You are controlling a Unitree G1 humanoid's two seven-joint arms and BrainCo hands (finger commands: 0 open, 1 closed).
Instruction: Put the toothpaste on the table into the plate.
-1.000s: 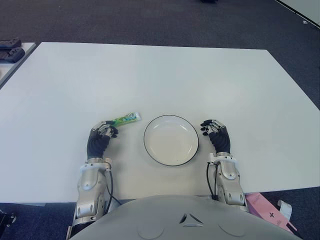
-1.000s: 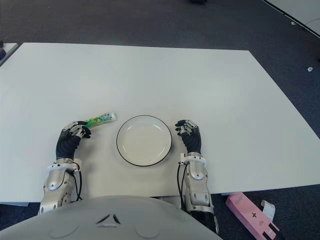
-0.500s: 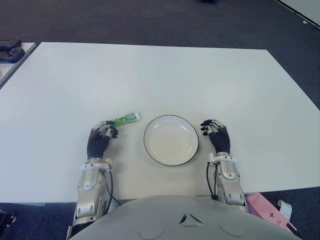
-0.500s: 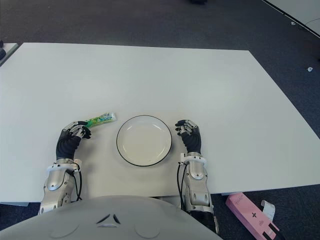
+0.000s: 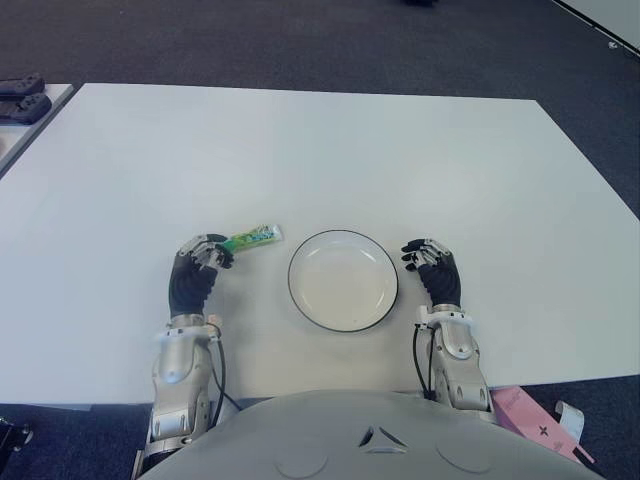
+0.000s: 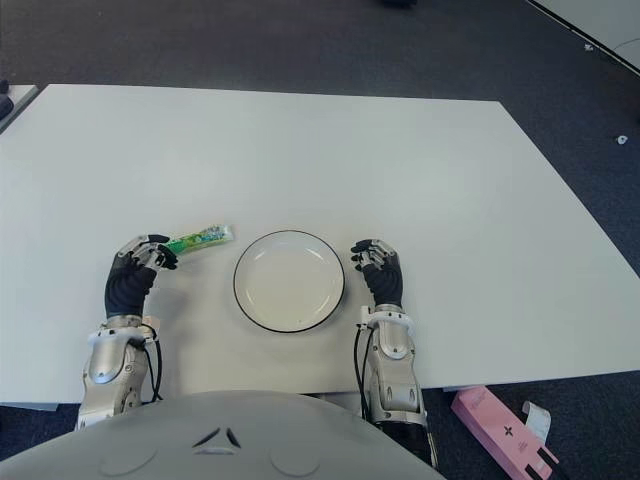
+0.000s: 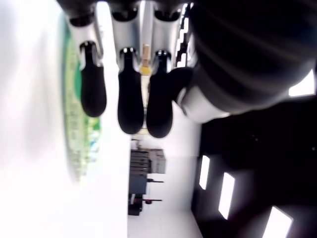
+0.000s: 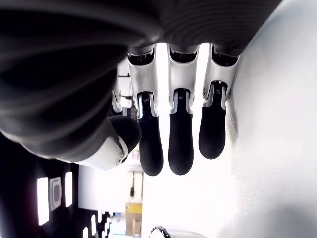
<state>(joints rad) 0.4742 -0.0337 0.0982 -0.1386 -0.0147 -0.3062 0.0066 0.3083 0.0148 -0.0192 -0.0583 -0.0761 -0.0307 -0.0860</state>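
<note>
The toothpaste (image 5: pixel 251 238), a small green tube, lies flat on the white table (image 5: pixel 320 150), just left of the plate's far edge. The plate (image 5: pixel 343 234) is white with a dark rim and has nothing in it. My left hand (image 5: pixel 203 254) is at the tube's near end, its fingertips (image 7: pixel 131 106) loosely extended well above the table. The tube (image 7: pixel 79 134) lies below them and nothing grips it. My right hand (image 5: pixel 430 260) shows just right of the plate, fingers (image 8: pixel 179 148) relaxed and holding nothing.
A pink box (image 5: pixel 532 422) lies on the floor at the lower right. Dark objects (image 5: pixel 20 98) sit on another table at the far left. The table's near edge runs close behind both wrists.
My left hand has risen a little. The tube, plate and right hand have not moved.
</note>
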